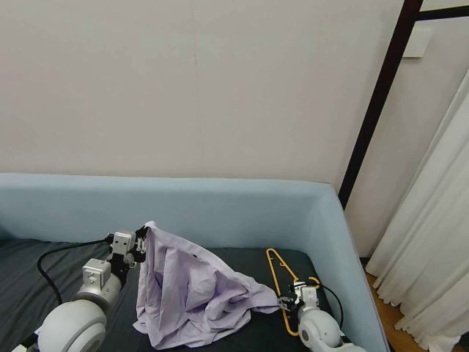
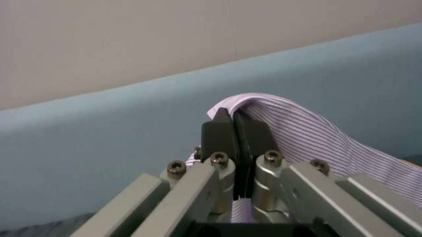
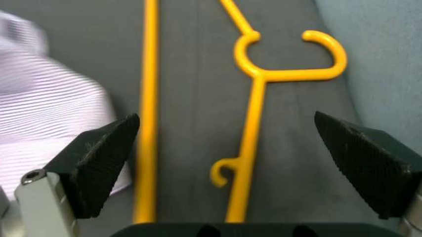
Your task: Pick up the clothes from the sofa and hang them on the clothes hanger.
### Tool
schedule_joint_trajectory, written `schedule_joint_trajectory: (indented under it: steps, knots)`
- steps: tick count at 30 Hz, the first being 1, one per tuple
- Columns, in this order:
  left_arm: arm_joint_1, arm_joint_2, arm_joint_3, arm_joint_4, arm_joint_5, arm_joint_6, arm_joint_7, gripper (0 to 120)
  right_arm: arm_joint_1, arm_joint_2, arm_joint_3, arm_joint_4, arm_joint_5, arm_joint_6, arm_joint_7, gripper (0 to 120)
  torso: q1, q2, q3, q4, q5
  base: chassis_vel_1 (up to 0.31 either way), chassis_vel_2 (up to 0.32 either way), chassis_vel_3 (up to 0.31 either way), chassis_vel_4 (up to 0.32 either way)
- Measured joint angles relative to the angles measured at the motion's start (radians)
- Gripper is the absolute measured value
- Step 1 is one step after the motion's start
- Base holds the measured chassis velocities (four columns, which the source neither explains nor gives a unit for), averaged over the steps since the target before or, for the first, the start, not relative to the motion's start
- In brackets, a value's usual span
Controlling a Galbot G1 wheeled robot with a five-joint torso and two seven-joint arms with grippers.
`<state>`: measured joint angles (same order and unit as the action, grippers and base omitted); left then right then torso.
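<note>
Head view: the lilac pinstriped cotton shirt (image 1: 192, 297) hangs by one upper edge from the left gripper (image 1: 139, 246) and drapes onto the light-blue upholstered sofa (image 1: 220, 205). Its far end lies just beside the right gripper (image 1: 291, 299), near the yellow plastic clothes hanger (image 1: 282, 282) lying flat on the seat. Left wrist view: the left gripper's black pads (image 2: 218, 136) are clenched on a shirt fold. Right wrist view: the right gripper's fingers (image 3: 99, 153) are released, spread wide either side of the hanger.
</note>
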<state>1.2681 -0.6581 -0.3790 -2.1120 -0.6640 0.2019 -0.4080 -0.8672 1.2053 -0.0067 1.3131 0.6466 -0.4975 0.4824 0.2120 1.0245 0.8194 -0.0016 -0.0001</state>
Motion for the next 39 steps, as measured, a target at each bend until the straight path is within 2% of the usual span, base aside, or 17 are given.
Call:
schedule_joint_trajectory:
  steps: [5, 20, 23, 25, 27, 30, 32, 35, 39]
  knots:
    - [0.002, -0.003, 0.0, 0.0, 0.0, -0.001, -0.001, 0, 0.036, 0.033, 0.014, -0.087, -0.031, 0.016, -0.014, 100, 0.0, 0.0, 0.0, 0.0001, 0.0, 0.0, 0.0, 0.0, 0.0]
    - [0.003, -0.015, 0.001, 0.002, 0.004, -0.003, -0.002, 0, 0.071, 0.063, 0.067, -0.211, -0.027, 0.009, -0.05, 72, 0.0, 0.0, 0.0, 0.0, 0.0, 0.0, 0.0, 0.0, 0.0]
    - [0.005, -0.016, 0.001, 0.002, 0.005, -0.005, -0.002, 0, 0.071, 0.069, 0.069, -0.232, -0.046, 0.012, -0.064, 61, 0.0, 0.0, 0.0, 0.0002, 0.0, 0.0, 0.0, 0.0, 0.0]
    - [0.005, -0.015, 0.001, 0.002, 0.005, -0.005, -0.002, 0, 0.071, 0.08, 0.071, -0.252, -0.065, 0.02, -0.071, 49, 0.0, 0.0, 0.0, 0.0004, 0.0001, 0.0, 0.0, 0.0, 0.0]
    - [0.005, -0.015, 0.0, 0.002, 0.005, -0.005, -0.002, 0, 0.072, 0.082, 0.072, -0.255, -0.071, 0.021, -0.072, 46, 0.0, 0.0, 0.0, 0.0004, 0.0001, 0.0, 0.0, 0.0, 0.0]
    - [0.006, -0.014, -0.004, 0.001, 0.005, -0.007, -0.003, 0, 0.072, 0.086, 0.071, -0.258, -0.088, 0.023, -0.072, 30, 0.0, 0.0, 0.0, 0.0002, 0.0001, 0.0, 0.0, 0.0, 0.0]
    - [0.006, -0.014, -0.004, 0.001, 0.005, -0.007, -0.003, 0, 0.072, 0.086, 0.071, -0.259, -0.09, 0.023, -0.072, 27, 0.0, 0.0, 0.0, 0.0002, 0.0001, 0.0, 0.0, 0.0, 0.0]
    - [0.006, -0.015, -0.004, 0.001, 0.005, -0.009, -0.003, 0, 0.067, 0.082, 0.067, -0.254, -0.104, 0.023, -0.069, 12, 0.0, 0.0, 0.0, 0.0, 0.0, 0.0, 0.0, 0.0, 0.0]
    - [0.001, -0.016, -0.001, 0.002, 0.005, -0.01, -0.003, 0, 0.058, 0.075, 0.062, -0.246, -0.123, 0.024, -0.069, 6, 0.0, 0.0, 0.0, 0.0, 0.0001, 0.0, 0.0, 0.0, 0.0]
